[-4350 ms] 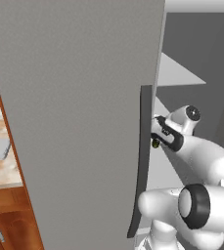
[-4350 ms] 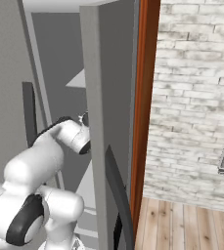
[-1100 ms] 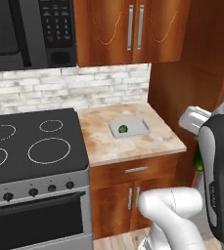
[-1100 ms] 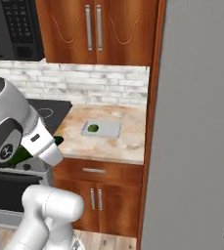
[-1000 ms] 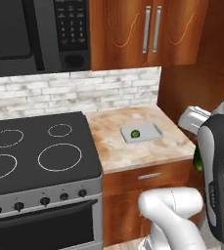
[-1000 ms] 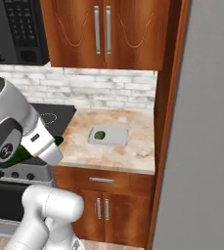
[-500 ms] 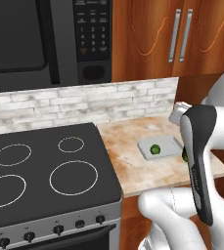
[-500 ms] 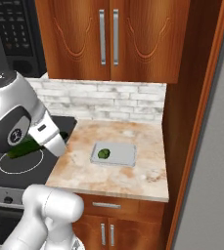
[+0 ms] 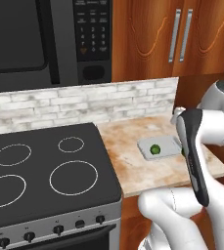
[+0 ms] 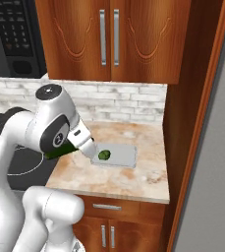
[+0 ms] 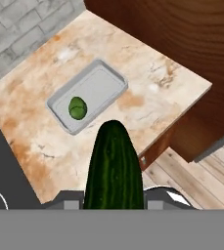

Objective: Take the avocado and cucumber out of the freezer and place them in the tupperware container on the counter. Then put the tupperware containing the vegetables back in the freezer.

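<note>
Dark green and glossy, the cucumber (image 11: 114, 166) sticks out ahead of me, pinched between my jaws, which press on its sides. I hang above the counter (image 11: 147, 73), short of the container (image 11: 103, 83), with the avocado (image 11: 77, 107) already lying at one end of that pale tray.

The risk, as I judge it, is the drop. The tray is shallow with a low rim, and the cucumber is round and slick; let go from this height or at a slant, it could roll over the rim onto the stone, or land on the avocado and knock it out. The counter's front edge is close on my side, so an early release would send it to the floor (image 11: 196, 176). I need to come lower and line it up lengthwise with the free end.

My finger tips show on both sides of the cucumber, so I can see how far back the grip sits. In the right base view my arm covers most of the cucumber (image 10: 60, 150) and a bit of the tray's left edge.
</note>
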